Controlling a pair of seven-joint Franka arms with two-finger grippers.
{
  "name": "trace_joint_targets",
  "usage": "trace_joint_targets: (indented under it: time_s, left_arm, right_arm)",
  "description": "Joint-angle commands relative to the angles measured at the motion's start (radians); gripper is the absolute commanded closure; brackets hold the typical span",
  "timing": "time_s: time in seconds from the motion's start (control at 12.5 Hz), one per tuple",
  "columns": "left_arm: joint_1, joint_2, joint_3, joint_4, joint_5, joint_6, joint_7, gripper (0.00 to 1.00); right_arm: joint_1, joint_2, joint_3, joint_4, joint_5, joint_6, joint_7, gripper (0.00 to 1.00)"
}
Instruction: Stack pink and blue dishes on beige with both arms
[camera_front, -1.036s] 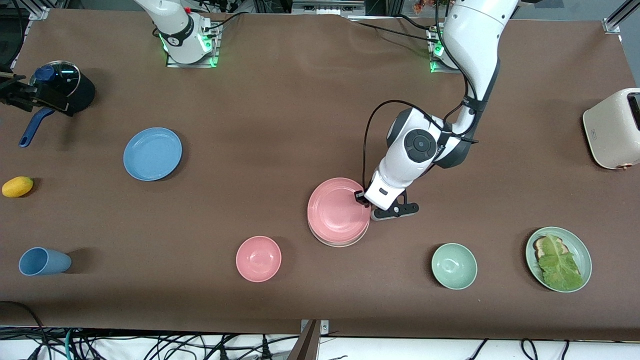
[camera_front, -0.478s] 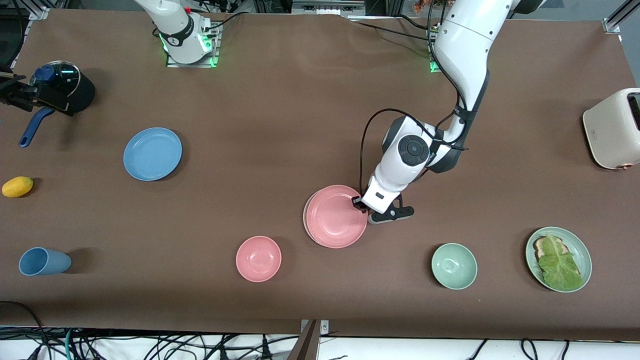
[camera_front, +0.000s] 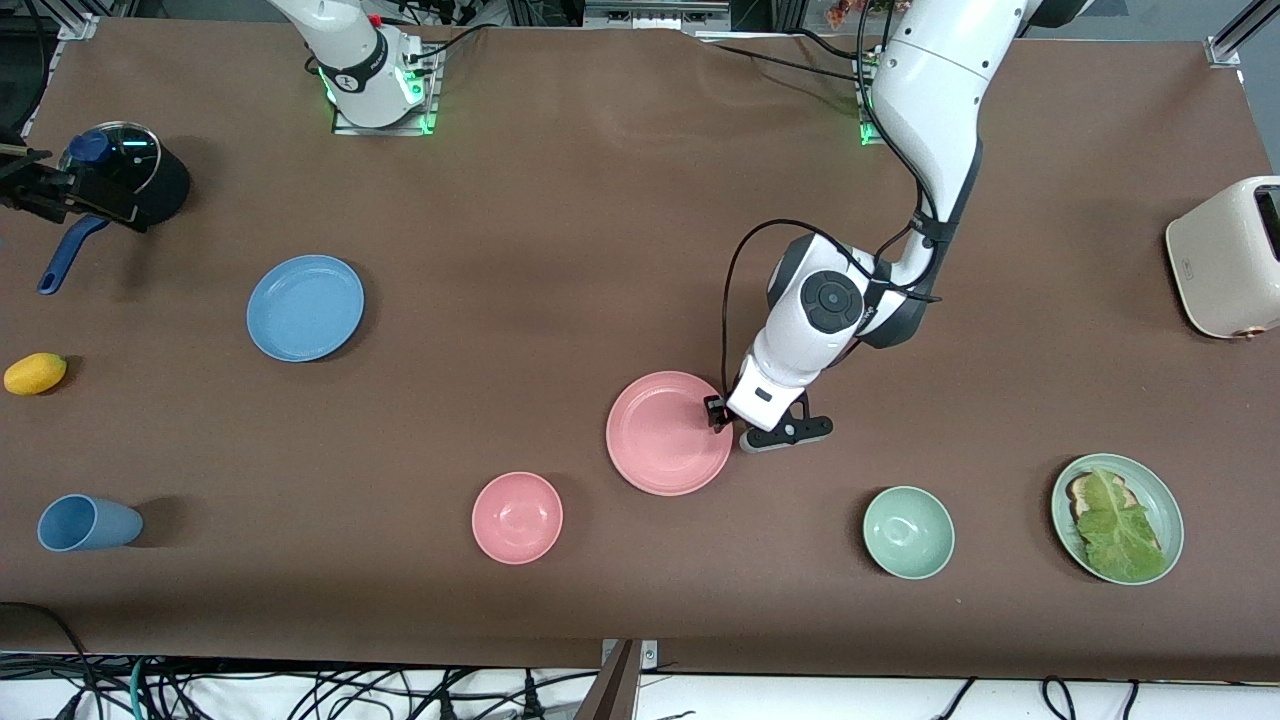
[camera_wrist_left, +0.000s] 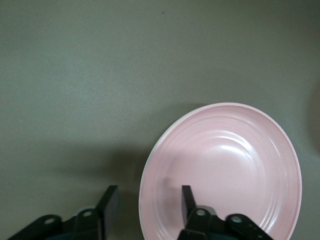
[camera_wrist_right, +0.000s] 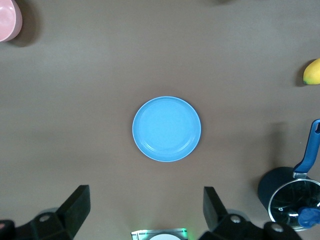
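Pink plate (camera_front: 667, 433) lies flat near the middle of the surface (camera_front: 560, 220), covering whatever is under it; no beige rim can be made out in the front view, and in the left wrist view only a thin pale edge shows along one side of the pink rim. Left tool (camera_front: 722, 413) sits low at the plate's edge on the side toward the left arm's end. In the left wrist view its fingers (camera_wrist_left: 187, 197) stand apart and straddle the rim, one over the plate's inside and one outside over the bare surface; whether either pad touches the rim cannot be told, and nothing is clamped. Blue plate (camera_front: 305, 307) rests alone toward the right arm's end, farther from the front camera than the pink plate and well apart from it. Right tool (camera_wrist_right: 145, 207) is at the edge of the front view, by the dark pot; the right wrist view shows its fingers spread wide with nothing between them, high over the blue plate (camera_wrist_right: 166, 128); this arm waits. Other items: pink bowl (camera_front: 517, 517) just beside the pink plate and nearer the camera; green bowl (camera_front: 908, 532) and green plate (camera_front: 1117, 518) holding toast and lettuce toward the left arm's end; blue cup (camera_front: 88, 523) on its side, lemon (camera_front: 35, 373) and dark pot (camera_front: 128, 185) at the right arm's end; toaster (camera_front: 1228, 258) at the left arm's end.
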Motion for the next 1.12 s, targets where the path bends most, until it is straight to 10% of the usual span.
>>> trace_joint_targets:
  time_s: [0.0,1.04]
  left_arm:
    - [0.004,-0.023,0.015,0.010,0.032,-0.016,-0.014,0.02]
    - [0.109,-0.089,0.033,0.073,0.030,-0.257,0.240,0.01]
  right_arm:
    - [-0.007,-0.009,0.002,-0.001,0.003,-0.010,-0.010,0.00]
    - [-0.007,-0.009,0.002,-0.001,0.000,-0.009,-0.010,0.00]
